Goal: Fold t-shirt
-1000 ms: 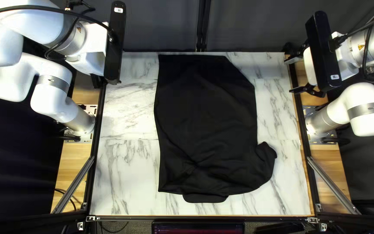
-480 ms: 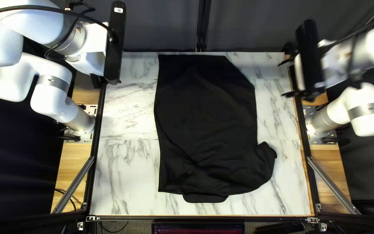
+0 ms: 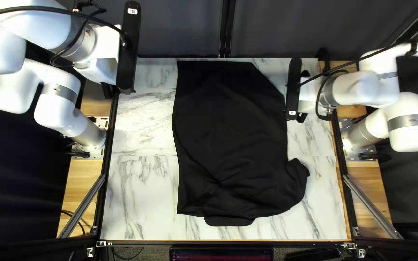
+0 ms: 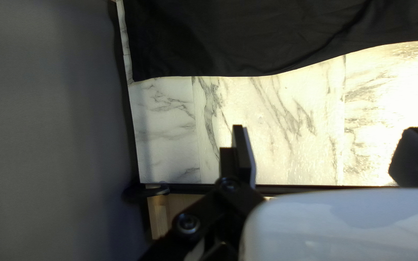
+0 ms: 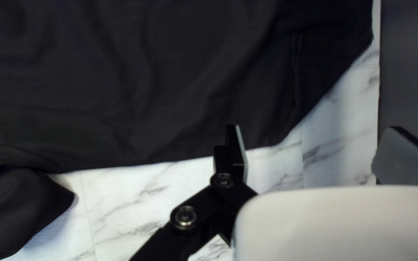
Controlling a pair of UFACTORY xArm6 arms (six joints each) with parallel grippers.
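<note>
A black t-shirt (image 3: 231,130) lies spread on the table, a small flap sticking out low on its right side and a rounded piece at its near edge. My left gripper (image 3: 107,90), mostly hidden, is over the table's left edge, away from the cloth. At the shirt's upper right edge hangs my right gripper (image 3: 302,117), largely covered by its camera. In the left wrist view my left gripper (image 4: 327,154) is open, the shirt (image 4: 267,34) ahead of it. My right gripper (image 5: 318,152) stands open and empty in the right wrist view, one fingertip by the shirt's edge (image 5: 170,150).
The marble-patterned table (image 3: 141,193) shows on both sides of the shirt. A black frame rail (image 3: 106,169) borders it at the left, another (image 3: 340,159) at the right. The dark curtain (image 3: 185,29) hangs behind the far edge.
My right arm has swung inward from beyond the table's right edge to the shirt's upper right side. My left arm and the shirt have stayed where they were.
</note>
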